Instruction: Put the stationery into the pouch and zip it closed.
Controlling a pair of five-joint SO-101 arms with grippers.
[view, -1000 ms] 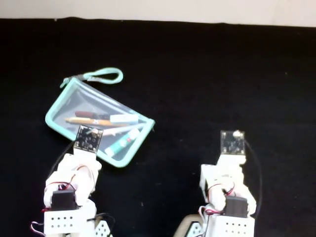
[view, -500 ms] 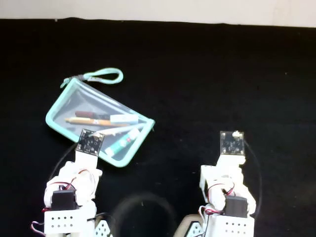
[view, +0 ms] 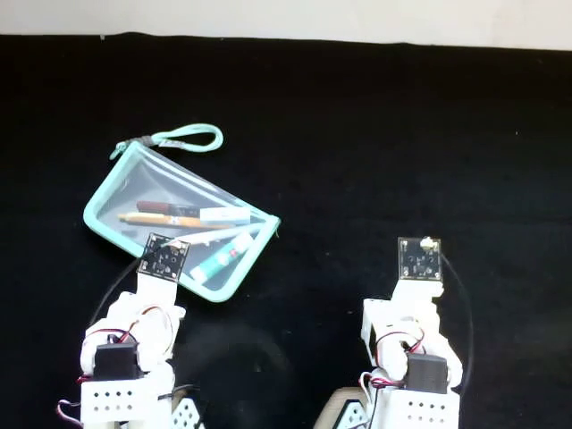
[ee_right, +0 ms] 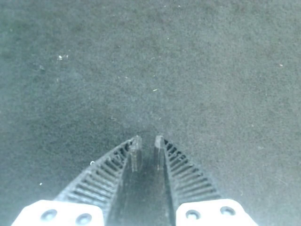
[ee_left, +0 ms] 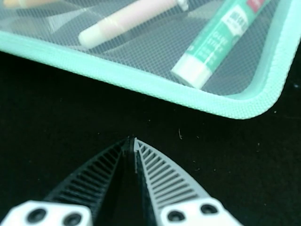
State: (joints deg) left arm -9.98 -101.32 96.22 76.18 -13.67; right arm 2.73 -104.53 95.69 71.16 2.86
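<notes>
The clear, mesh-walled pouch with mint-green binding (view: 192, 192) lies flat and at a slant on the black cloth-covered desk (view: 384, 125), left of centre in the high view. Its mint-green cord loop (view: 186, 137) trails from its upper-left corner. The stationery sits inside: a green-and-white glue stick (view: 221, 259), a yellow pencil (view: 156, 218) and a dark-and-white pen (view: 192, 211). I judge the pouch to be light and floppy, with slick walls that would buckle under a pinch and loose contents that would slide if it were tipped. The stitched binding looks the firmest place to hold, at a corner, while the zip pull near the loop is worked. Whether the zip is fully run home I cannot tell. The high view gives the whole outline, the loop end and both arms: the left arm (view: 134, 331) at lower left, overlapping the pouch's near edge, and the right arm (view: 411, 331) at lower right, well apart from it. The left wrist view adds the weave of the mesh, the ribbed rounded corner of the binding, the glue stick's white end close to that corner and a pale pen barrel (ee_left: 129, 19). It also shows the left gripper (ee_left: 130, 141) with its fingers pressed together on nothing, near the binding but not touching it. The right wrist view shows the right gripper (ee_right: 146, 140) over bare cloth, its fingers drawn almost together and grasping nothing.
</notes>
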